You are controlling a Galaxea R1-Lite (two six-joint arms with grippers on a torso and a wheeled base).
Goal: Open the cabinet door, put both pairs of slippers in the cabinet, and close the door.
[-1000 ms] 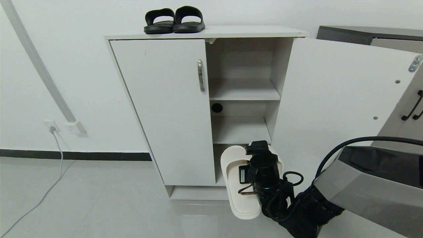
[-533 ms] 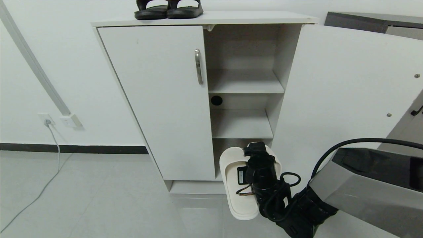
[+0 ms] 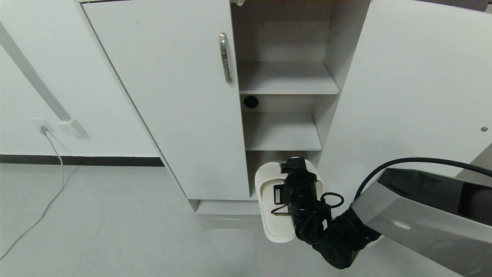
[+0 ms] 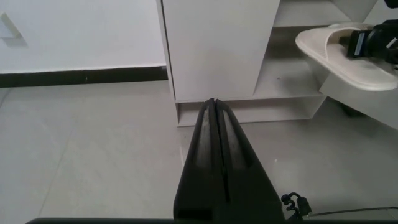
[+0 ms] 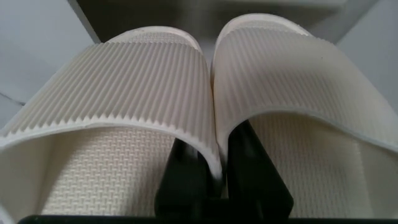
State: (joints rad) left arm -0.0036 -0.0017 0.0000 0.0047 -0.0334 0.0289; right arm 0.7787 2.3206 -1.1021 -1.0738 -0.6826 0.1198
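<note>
The left end effector [image 4: 214, 111] hangs low over the grey floor [image 3: 115, 231] in front of the cabinet [image 3: 215, 207], fingers pressed together on nothing. Nearer the cabinet, the right end effector [image 5: 217, 177] is clamped on a pair of cream slippers [image 3: 269, 200], its dark fingers [image 5: 186, 180] pinching the two inner strap edges together (the soles lie side by side, touching). The pair is held off the floor at the mouth of the cabinet's lowest compartment [image 3: 265, 157], toes toward the opening and heels out. The cabinet's right-hand door [image 3: 403, 77] stands swung wide open; its left-hand door [image 3: 173, 96] is shut, with its metal handle [image 3: 225, 57] by the opening. Inside are two white shelves [image 3: 280, 132], and a round hole [image 3: 250, 101] in the back panel between them.
</note>
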